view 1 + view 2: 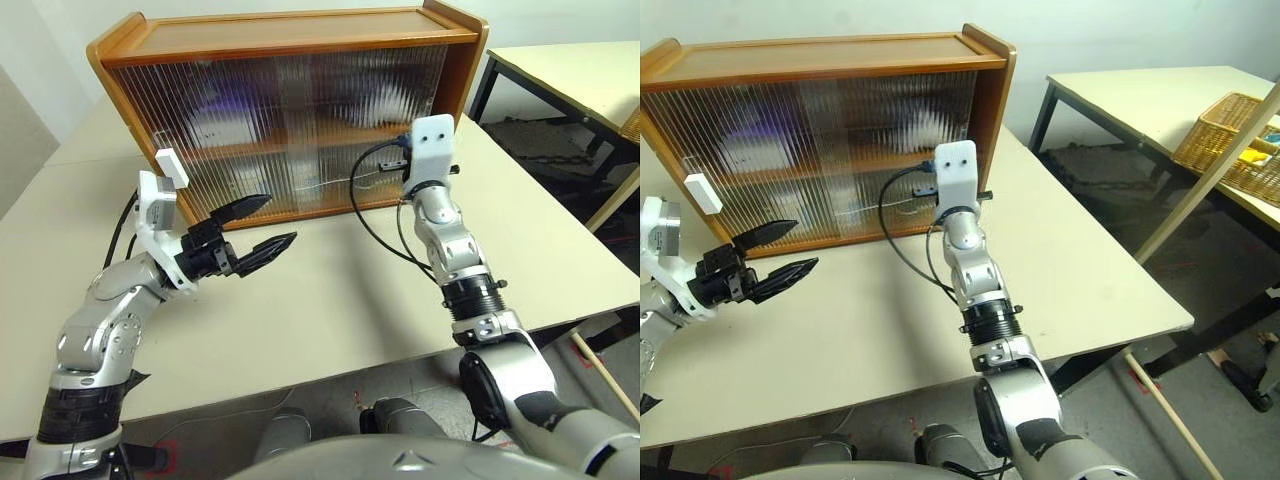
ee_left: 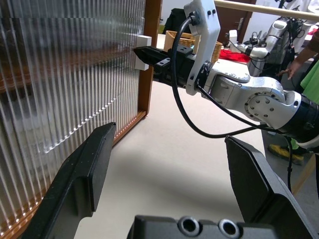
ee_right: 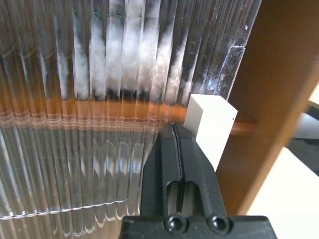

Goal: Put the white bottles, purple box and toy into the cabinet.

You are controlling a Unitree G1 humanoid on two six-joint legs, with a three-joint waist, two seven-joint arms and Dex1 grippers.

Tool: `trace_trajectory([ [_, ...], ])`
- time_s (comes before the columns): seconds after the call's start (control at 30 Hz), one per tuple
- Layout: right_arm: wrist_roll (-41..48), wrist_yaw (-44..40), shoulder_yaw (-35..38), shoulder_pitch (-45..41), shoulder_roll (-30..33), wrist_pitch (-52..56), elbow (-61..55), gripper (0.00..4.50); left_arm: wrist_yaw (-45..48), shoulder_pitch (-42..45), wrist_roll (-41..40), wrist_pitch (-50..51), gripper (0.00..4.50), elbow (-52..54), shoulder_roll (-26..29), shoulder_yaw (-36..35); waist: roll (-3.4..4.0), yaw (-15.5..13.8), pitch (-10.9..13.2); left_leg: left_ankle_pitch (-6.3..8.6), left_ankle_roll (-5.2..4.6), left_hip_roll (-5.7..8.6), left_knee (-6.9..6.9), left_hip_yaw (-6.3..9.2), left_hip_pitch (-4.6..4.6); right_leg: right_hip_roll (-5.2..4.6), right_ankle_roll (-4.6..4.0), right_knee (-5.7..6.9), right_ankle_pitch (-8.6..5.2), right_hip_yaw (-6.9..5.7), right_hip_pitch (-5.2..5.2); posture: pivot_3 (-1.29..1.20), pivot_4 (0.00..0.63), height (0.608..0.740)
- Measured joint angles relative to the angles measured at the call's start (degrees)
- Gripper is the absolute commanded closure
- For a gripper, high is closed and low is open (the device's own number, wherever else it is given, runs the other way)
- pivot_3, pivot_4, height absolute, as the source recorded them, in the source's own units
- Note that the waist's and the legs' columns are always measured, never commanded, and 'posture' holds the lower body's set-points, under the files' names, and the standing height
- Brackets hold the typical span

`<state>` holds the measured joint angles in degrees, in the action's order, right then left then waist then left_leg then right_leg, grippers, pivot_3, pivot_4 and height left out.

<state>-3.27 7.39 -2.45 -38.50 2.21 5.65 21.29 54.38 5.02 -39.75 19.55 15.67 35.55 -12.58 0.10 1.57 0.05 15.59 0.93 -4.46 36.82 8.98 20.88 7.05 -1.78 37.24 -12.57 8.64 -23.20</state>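
Left gripper [image 1: 262, 223] wide open over table [image 1: 330, 290]; right gripper [image 3: 174, 137] shut, tips against cabinet [image 1: 290, 40] door's white handle [image 3: 212, 124].

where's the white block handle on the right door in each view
Left eye: hidden behind the right arm's wrist.
Right eye: likewise hidden.
Left wrist: white block handle at the door's edge, upper middle, touching the right tool tip.
Right wrist: centre right, beside the shut fingers.
Shared landmark: cabinet brown side panel.
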Motion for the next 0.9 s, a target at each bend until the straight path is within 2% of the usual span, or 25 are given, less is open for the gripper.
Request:
trace_trajectory([
  [0.47, -0.04, 0.41, 2.31, 0.47, 4.07, -4.34, 5.53, 4.48, 0.93, 0.84, 0.72, -0.21, 0.00, -1.15, -0.15, 0.08, 0.00, -0.10, -0.01, -0.11, -0.18, 0.01, 0.05, 0.01, -0.03, 0.03, 0.29, -0.01, 0.16, 0.01, 0.08, -0.04, 0.000, 0.740],
  [0.7, 0.23, -1.12, 2.28, 0.40, 5.05, -6.45, 7.06, 4.48, 1.44, 0.90, 1.22, -0.44, 0.00, -1.26, -0.39, 0.11, 0.00, -0.19, -0.01, -0.11, -0.18, 0.04, 0.14, 0.02, -0.02, -0.01, 0.10, -0.04, 0.05, 0.04, 0.17, -0.04, 0.000, 0.740],
  [0.83, 0.81, -7.19, 0.43, 8.69, 5.21, -7.13, -2.53, 4.48, 1.59, 0.87, 1.56, -0.74, 0.00, -2.10, -0.46, 0.15, -0.03, 0.10, -0.04, -0.11, -0.19, 0.03, 0.13, 0.01, -0.13, 0.03, 0.14, -0.05, 0.05, 0.00, 0.25, -0.04, 0.000, 0.740],
  [0.9, 1.11, -10.12, -1.20, 13.10, 5.25, -6.76, -6.78, 4.48, 1.66, 0.90, 1.60, -0.83, 0.00, -2.15, -0.62, 0.24, -0.03, 0.22, -0.04, -0.11, -0.19, 0.03, 0.12, 0.00, -0.14, 0.05, 0.44, -0.05, 0.18, -0.01, 0.26, -0.04, 0.000, 0.740],
])
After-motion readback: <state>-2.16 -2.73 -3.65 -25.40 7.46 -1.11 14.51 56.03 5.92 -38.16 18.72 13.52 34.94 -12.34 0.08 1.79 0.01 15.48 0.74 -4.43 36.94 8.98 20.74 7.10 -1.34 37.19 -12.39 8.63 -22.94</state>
